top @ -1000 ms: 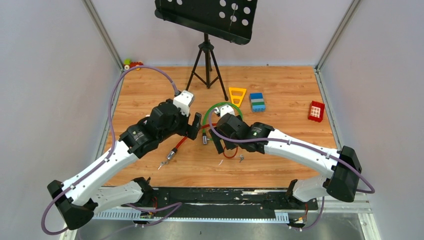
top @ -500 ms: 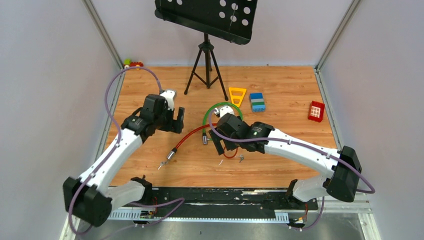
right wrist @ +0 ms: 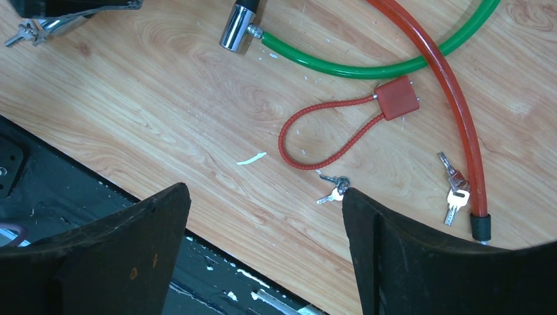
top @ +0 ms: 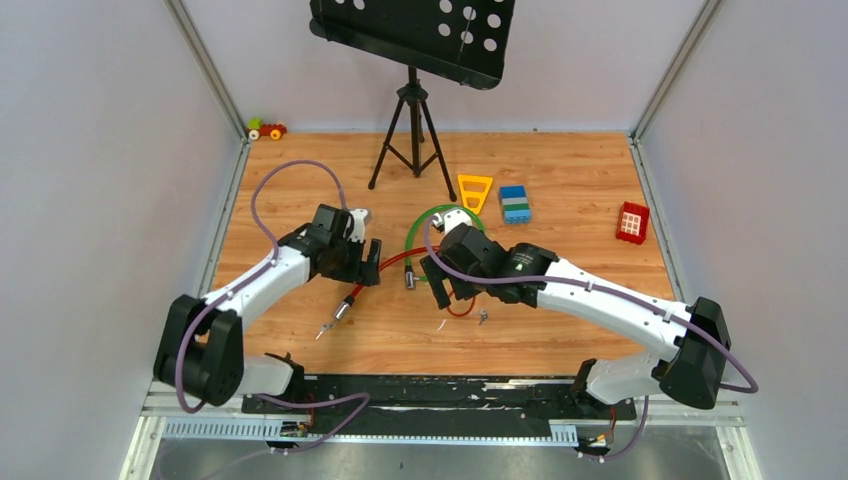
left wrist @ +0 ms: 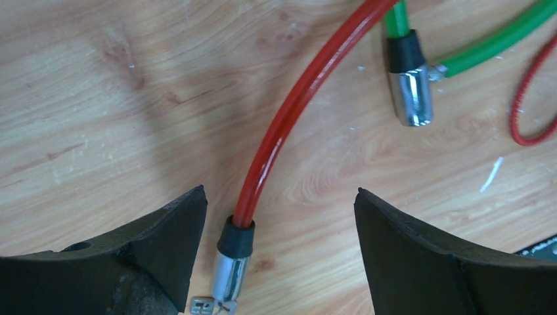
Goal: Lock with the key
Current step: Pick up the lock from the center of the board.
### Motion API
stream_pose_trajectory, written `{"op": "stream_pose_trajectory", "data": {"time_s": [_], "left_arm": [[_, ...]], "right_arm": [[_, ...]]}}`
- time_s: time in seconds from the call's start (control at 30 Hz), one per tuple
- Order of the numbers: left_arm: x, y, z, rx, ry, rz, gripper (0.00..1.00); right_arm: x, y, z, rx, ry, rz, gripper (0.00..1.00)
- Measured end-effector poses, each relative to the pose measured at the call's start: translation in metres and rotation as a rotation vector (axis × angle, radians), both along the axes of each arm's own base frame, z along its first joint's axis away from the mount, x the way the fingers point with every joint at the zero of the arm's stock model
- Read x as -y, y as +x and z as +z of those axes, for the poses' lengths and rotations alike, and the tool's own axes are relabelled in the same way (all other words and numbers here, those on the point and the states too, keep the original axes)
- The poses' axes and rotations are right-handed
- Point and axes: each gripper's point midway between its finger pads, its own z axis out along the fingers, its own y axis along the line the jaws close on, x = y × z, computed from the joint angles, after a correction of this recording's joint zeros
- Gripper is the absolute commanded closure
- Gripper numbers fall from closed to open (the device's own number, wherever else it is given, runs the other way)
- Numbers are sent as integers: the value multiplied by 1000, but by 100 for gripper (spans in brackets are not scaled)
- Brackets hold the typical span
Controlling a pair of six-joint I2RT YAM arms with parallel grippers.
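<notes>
**Item:** the key. Tiny and silvery, it is lying at the 6 o'clock tip of the metal plug and seems to be sitting in its end. The lower edge of the left wrist view is cutting part of it off.

**Attached:** red cable, running off toward 1 o'clock across the desk.

**Status, left tool**: fingers standing apart, straddling the plug and touching nothing.

**Status, right tool**: fingers standing wide apart and carrying nothing, hanging over the small red padlock and a loose key bunch.

**Step, as judged:** reaching to take hold of the red cable near its plug.

**Handling advice:**
- The left tool is sitting over the plug rather than the key.
- It should be gripping the red cable near the plug, not the key.
- For turning the key later, the wrist should be lining up with the plug's axis, so that turning is not bending the thin blade.
- The plug is lying loose and is probably needing steadying from the right tool.
</notes>
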Motion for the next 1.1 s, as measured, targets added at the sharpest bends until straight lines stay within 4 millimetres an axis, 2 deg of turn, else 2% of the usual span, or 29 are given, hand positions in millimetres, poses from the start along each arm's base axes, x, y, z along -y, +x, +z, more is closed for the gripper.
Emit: {"op": "stream_pose_trajectory", "data": {"time_s": [0.1, 0.2, 0.37, 0.5, 0.6, 0.67, 0.93, 0.97, 1.1], "left_arm": [[-1, 3, -20, -59, 34, 5, 16], [-6, 4, -31, -84, 70, 20, 16], [-12, 9, -32, -62, 107, 55, 18], [-8, 12, -34, -30, 134, 74, 18], [-2, 7, -46, -28, 159, 75, 21], [-2, 5, -53, -37, 183, 70, 36], [5, 34, -56, -12, 211, 66, 97], [6, 35, -56, -7, 206, 64, 100], [10, 35, -55, -3, 183, 60, 100]], "right_arm": [[0, 0, 0, -1, 0, 0, 13], [0, 0, 0, -1, 1, 0, 13], [-1, -1, 0, -5, 7, 4, 13], [-1, -2, -1, -10, 6, 12, 13], [-1, -2, -1, -7, 3, 18, 13], [-1, -2, 0, -5, 2, 20, 13], [0, -2, 5, 5, 18, 20, 14], [0, -2, 6, 5, 18, 20, 14], [1, -2, 7, 11, 20, 16, 14]]}}
